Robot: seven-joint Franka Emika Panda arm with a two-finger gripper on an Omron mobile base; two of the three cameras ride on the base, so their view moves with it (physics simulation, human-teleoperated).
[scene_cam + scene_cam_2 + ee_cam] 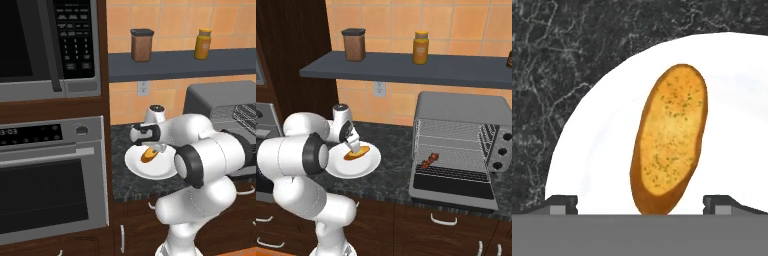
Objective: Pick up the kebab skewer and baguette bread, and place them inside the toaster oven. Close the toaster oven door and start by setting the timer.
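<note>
The golden baguette bread (669,137) lies on a white plate (587,150) on the dark counter. My gripper (641,205) hangs just above it, open, its fingertips (562,204) standing either side of the loaf's near end without touching it. From the base views the gripper (353,144) points down over the baguette (358,152) and plate (336,169); it also appears as gripper (152,149) over baguette (148,155). The grey toaster oven (461,107) stands to the right with its door (452,192) folded down open. The kebab skewer (430,161) rests on the rack inside.
A wall shelf (406,67) above the counter carries a brown jar (354,45) and a yellow bottle (420,48). A microwave (47,47) and built-in wall oven (50,175) fill the left. Three knobs (500,150) run down the toaster oven's right side.
</note>
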